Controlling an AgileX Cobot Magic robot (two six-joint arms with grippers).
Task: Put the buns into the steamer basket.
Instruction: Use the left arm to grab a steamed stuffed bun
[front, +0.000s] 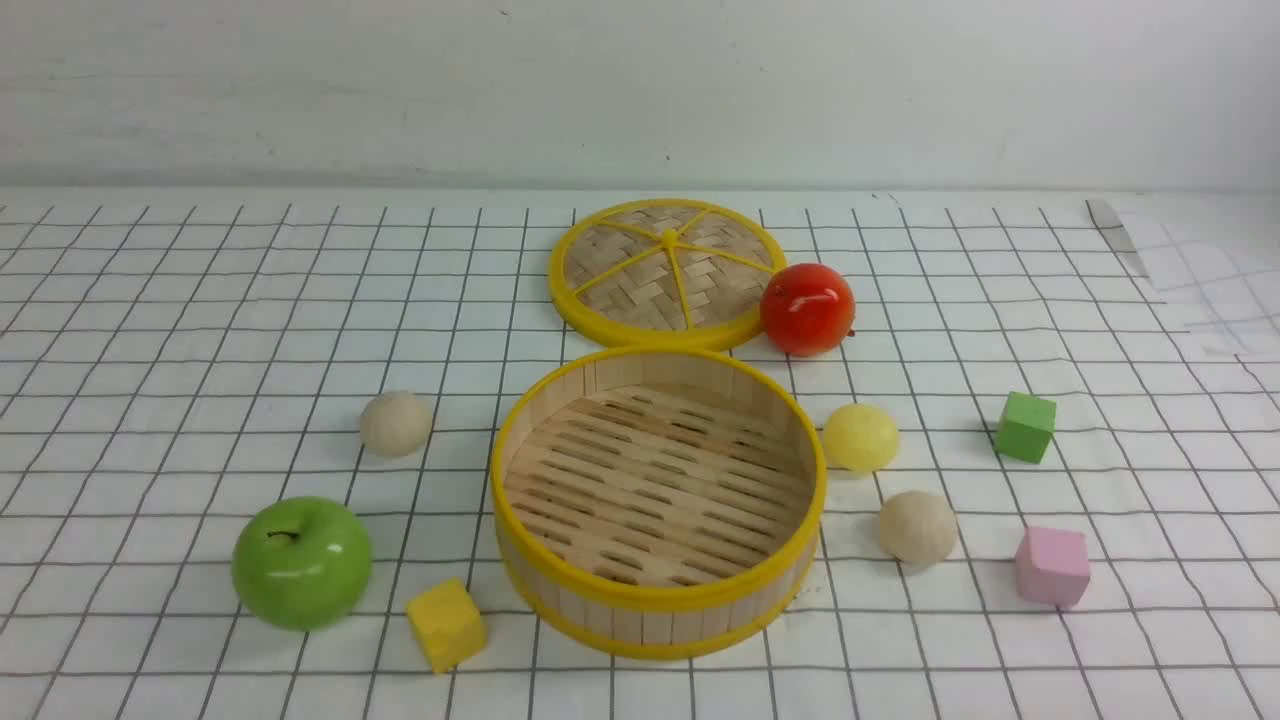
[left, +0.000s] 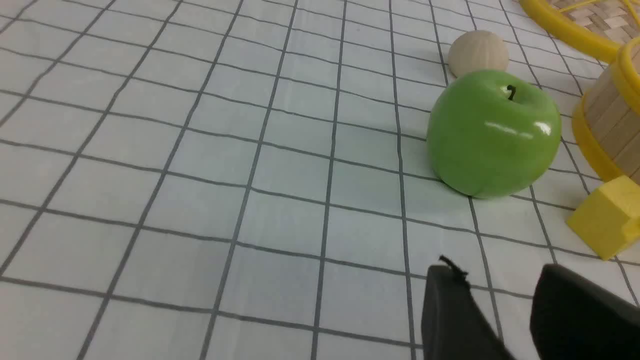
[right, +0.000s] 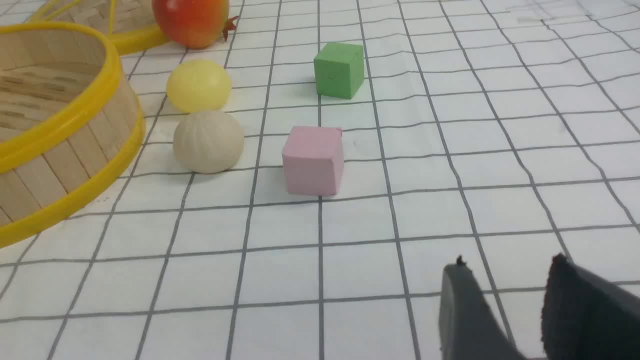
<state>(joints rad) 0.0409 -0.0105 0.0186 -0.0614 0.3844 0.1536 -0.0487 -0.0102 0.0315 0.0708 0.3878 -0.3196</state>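
"What does the front view show?"

"The steamer basket (front: 660, 625) sits mid-table (front: 180, 400), with the woven lid (front: 640, 290) on its far side and the red fruit (front: 807, 309) against the lid's right edge."

"And the buns?"

"All outside the basket. One beige bun (front: 396, 423) lies to its left, farther off than the green apple (front: 302, 563) and yellow cube (front: 446, 625). The yellow bun (front: 861, 438) is just right of the basket, the other beige bun (front: 918, 528) a bit nearer. Farther right are the green cube (front: 1025, 427) and, nearer, the pink cube (front: 1053, 566)."

"The left wrist view?"

"The left hand (left: 482, 300) is released, fingers apart with nothing between them. The apple stands between it and the left bun."

"And the right wrist view?"

"The right hand (right: 505, 295) is released too, its fingers parted and holding nothing. Both right-side buns rest on the table near the basket."
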